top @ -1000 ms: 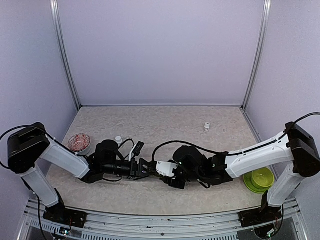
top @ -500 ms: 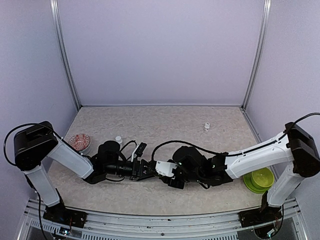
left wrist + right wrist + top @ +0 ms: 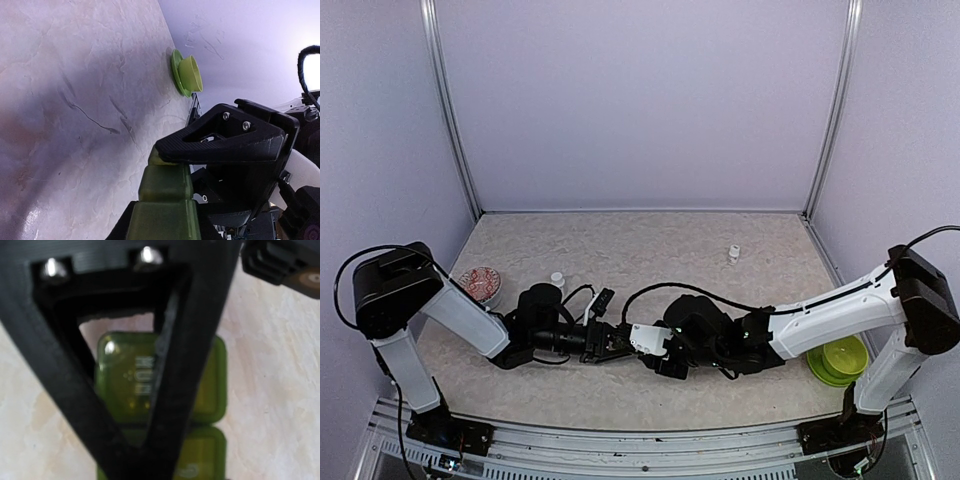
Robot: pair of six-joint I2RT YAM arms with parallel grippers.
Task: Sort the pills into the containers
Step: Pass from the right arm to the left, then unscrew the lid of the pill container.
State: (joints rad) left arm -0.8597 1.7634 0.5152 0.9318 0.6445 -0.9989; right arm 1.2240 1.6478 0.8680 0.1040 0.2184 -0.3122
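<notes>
A translucent green pill organizer (image 3: 165, 200) with lidded compartments fills the bottom of the left wrist view. My left gripper (image 3: 615, 342) is shut on it, black jaw parts flanking both sides. The right gripper (image 3: 643, 344) meets it head-on at table centre. One black finger (image 3: 225, 142) of it lies across the organizer's far end, gripping there. In the right wrist view the organizer (image 3: 205, 390) shows a lettered lid behind a black triangular finger (image 3: 165, 405). From above the organizer is hidden between the two grippers. I make out no loose pills.
A round dish (image 3: 478, 283) with red-and-white contents sits at the left. A small white bottle (image 3: 557, 280) stands beside it, and another white bottle (image 3: 733, 253) stands at the back, right of centre. A green bowl (image 3: 836, 360) rests by the right arm and shows again as the green bowl (image 3: 187, 75).
My left gripper has stayed almost in place and closed its jaws on the organizer. The right arm has hardly moved.
</notes>
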